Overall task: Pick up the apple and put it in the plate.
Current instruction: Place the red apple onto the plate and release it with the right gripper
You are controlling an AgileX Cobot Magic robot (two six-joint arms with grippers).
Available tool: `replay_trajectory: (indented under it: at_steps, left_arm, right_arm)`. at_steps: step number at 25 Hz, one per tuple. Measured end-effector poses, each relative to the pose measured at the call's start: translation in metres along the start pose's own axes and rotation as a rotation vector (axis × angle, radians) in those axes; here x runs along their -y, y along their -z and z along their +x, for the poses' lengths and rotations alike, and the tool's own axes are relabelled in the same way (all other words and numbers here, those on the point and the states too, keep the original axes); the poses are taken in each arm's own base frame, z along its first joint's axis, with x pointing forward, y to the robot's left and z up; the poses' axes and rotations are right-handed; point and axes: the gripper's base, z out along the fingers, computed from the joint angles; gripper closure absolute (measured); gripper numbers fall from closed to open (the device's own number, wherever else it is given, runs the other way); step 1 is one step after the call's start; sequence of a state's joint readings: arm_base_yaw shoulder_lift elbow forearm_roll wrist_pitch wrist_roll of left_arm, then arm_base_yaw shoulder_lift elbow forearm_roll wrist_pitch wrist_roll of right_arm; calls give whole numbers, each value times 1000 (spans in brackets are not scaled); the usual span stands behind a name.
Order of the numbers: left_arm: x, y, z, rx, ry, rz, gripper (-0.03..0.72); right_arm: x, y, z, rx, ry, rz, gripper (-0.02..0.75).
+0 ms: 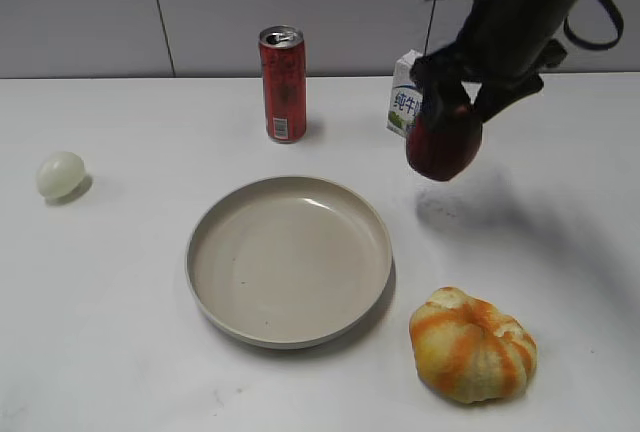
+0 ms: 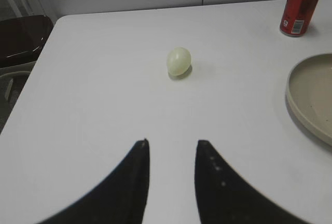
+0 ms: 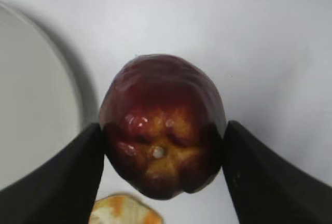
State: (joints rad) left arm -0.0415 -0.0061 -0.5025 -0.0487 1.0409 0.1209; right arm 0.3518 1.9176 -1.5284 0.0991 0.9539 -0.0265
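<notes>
A white table (image 1: 120, 352) stood against a grey panelled wall (image 1: 90, 12). A dark chair (image 2: 21, 37) stood beside the table's corner.

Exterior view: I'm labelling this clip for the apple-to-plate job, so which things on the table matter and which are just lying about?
Part of the job:
- dark red-maroon apple, held off the table
- right end effector, shut on it
- round beige-grey shallow plate

Just lying about:
- red drinks can
- small pale whitish ball
- orange-and-yellow lobed pumpkin-like fruit
- white and green milk carton
</notes>
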Motion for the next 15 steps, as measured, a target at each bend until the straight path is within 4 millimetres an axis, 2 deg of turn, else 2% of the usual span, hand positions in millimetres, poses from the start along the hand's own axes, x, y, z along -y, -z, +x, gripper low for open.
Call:
replay_trajectory:
  at_steps: [3,6,8,12,15]
  left_arm:
    - [0,0,0,0,0,0,449]
    - [0,0,0,0,0,0,449]
    - [0,0,0,0,0,0,449]
    - [0,0,0,0,0,0,449]
    - [0,0,0,0,0,0,449]
  right_arm:
    - [-17,24,-6,13,-3,-71,197]
    - [-42,31,-3,-6,53,-110,197]
    - [-73,27,3,-32,129,-135,197]
    - [-108,19,9,-21,209,-161,197]
    - [-131,3,12,-12,256,-176,197]
